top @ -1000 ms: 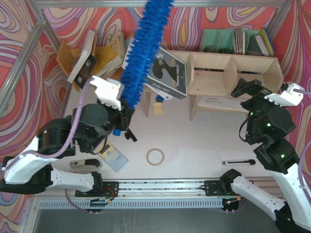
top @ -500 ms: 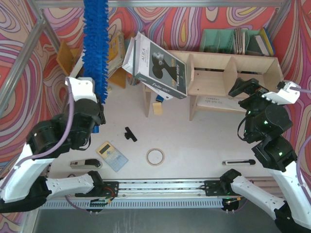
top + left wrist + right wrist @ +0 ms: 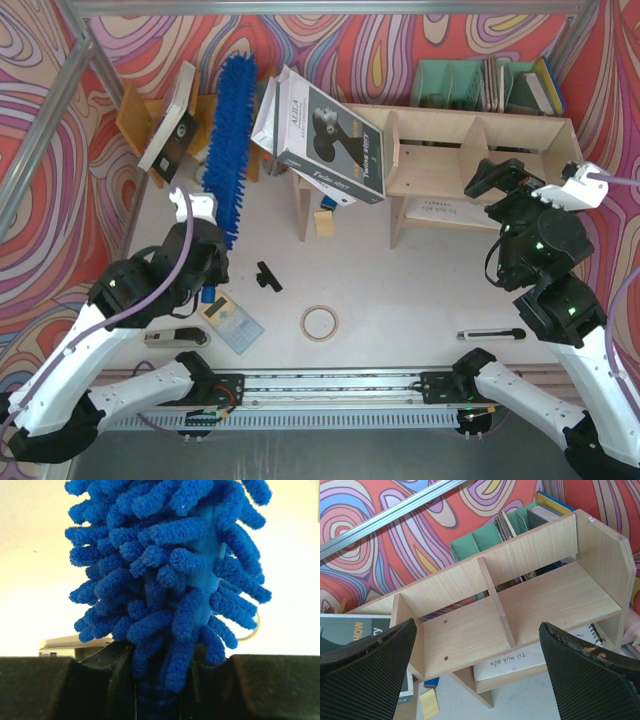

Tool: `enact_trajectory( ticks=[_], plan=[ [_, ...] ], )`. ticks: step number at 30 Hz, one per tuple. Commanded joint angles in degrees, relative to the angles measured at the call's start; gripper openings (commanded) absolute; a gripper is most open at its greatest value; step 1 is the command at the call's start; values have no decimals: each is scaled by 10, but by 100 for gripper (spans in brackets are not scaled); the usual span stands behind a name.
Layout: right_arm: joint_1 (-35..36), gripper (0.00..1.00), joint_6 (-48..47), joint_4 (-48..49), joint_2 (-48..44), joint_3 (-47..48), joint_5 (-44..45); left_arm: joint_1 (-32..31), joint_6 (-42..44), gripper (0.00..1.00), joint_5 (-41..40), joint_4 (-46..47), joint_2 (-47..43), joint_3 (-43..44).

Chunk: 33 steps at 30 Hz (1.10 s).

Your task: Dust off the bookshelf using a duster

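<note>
Swirling red, purple and yellow panels wall off the pale worktop [image 3: 400, 290] I am watching from afar. On my overhead feed the bookshelf [image 3: 480, 150] stands along the back right, its upright dividers making open compartments, with a notebook [image 3: 520, 665] lying flat on the lower shelf. A large grey-and-white book [image 3: 325, 130] leans tilted across the shelf's left end. Behind the shelf sits a teal file organiser [image 3: 470, 82], and at the back left an orange-yellow slanted rack [image 3: 135, 118] holds a few books.

My left pincer [image 3: 160, 682] is clamped tight on the base of the duster [image 3: 232, 150]; the wrist feed is filled with its blue fluff rising from between the black fingers. From above, the duster slants up and away from that pincer toward the back wall, left of the bookshelf and in front of the orange-yellow rack. Its tip sits near the leaning book's upper corner; I cannot tell whether they touch.

My right pincer [image 3: 477, 630] gapes wide with nothing in it, hanging in front of the bookshelf's right compartments.

Loose on the worktop lie a tape roll [image 3: 319, 323], a small black clip [image 3: 267, 275], a calculator [image 3: 230, 320] and a dark pen [image 3: 490, 334].
</note>
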Motion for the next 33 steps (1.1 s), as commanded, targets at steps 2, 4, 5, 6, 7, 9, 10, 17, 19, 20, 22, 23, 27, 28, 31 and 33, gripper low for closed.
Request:
enact_trajectory(
  ticks=[2, 4, 5, 6, 7, 9, 10, 17, 19, 20, 22, 23, 27, 28, 31, 33],
  plan=[
    [1, 99, 9, -1, 1, 10, -4, 3, -3, 0, 114, 82, -48, -69],
    [0, 99, 10, -4, 2, 9, -3, 3, -7, 0, 129, 88, -54, -84],
    [1, 99, 12, -5, 1, 8, -2, 3, -10, 0, 132, 86, -55, -88],
    [0, 99, 12, -6, 0, 6, -2, 3, -12, 0, 136, 85, -54, -91],
    [1, 99, 13, -6, 0, 4, -1, 3, -12, 0, 141, 87, -55, -94],
    [1, 99, 14, -6, -2, 2, -2, 3, -13, 0, 153, 94, -59, -102],
    [1, 99, 14, -5, -3, 1, -2, 3, -12, 0, 163, 101, -61, -107],
    [1, 99, 14, -5, -5, -5, 2, 3, -30, 0, 227, 146, -81, -147],
    [1, 99, 14, -2, -6, -9, 1, 3, -37, 0, 230, 146, -75, -159],
    [1, 99, 15, -1, -5, -9, 1, 2, -42, 0, 233, 147, -71, -166],
    [1, 99, 13, -2, -6, -10, 1, 2, -52, 0, 229, 148, -64, -181],
    [1, 99, 13, -2, -5, -10, 1, 2, -58, 0, 226, 149, -61, -189],
    [0, 99, 12, -2, -8, -10, 2, 2, -78, 0, 219, 155, -56, -219],
    [1, 99, 11, -2, -8, -10, 3, 2, -81, 0, 224, 160, -55, -228],
    [1, 99, 10, -2, -9, -11, 4, 2, -89, 0, 236, 171, -44, -252],
    [1, 99, 10, -3, -9, -11, 4, 2, -96, 0, 232, 178, -39, -269]
  ],
)
